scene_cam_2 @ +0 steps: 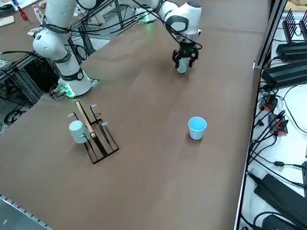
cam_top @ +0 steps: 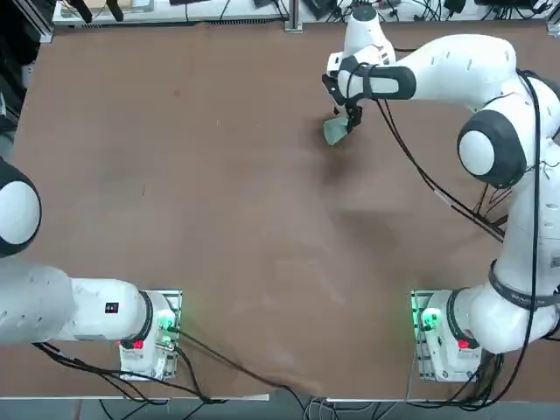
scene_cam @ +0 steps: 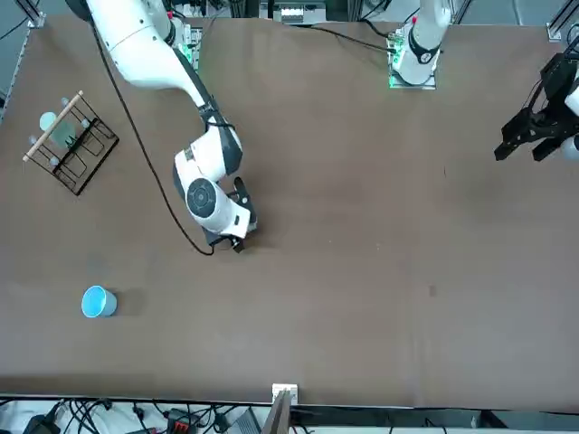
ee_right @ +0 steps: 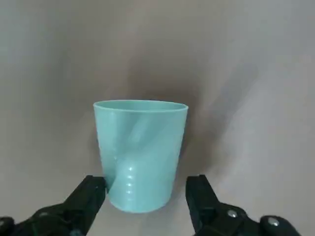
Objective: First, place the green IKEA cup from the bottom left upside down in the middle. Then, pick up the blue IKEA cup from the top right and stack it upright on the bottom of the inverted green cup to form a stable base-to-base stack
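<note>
– Where's the green cup?

– Lying on the table toward its far edge, between the fingers of the right gripper, which is wide open and holds nothing.

– How would it handle?

– Probably light, stiff, smooth plastic. Pinch mid-wall, gently.

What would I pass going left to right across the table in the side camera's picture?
Pale cup on a wire rack → open gripper around the green cup → blue cup.
</note>
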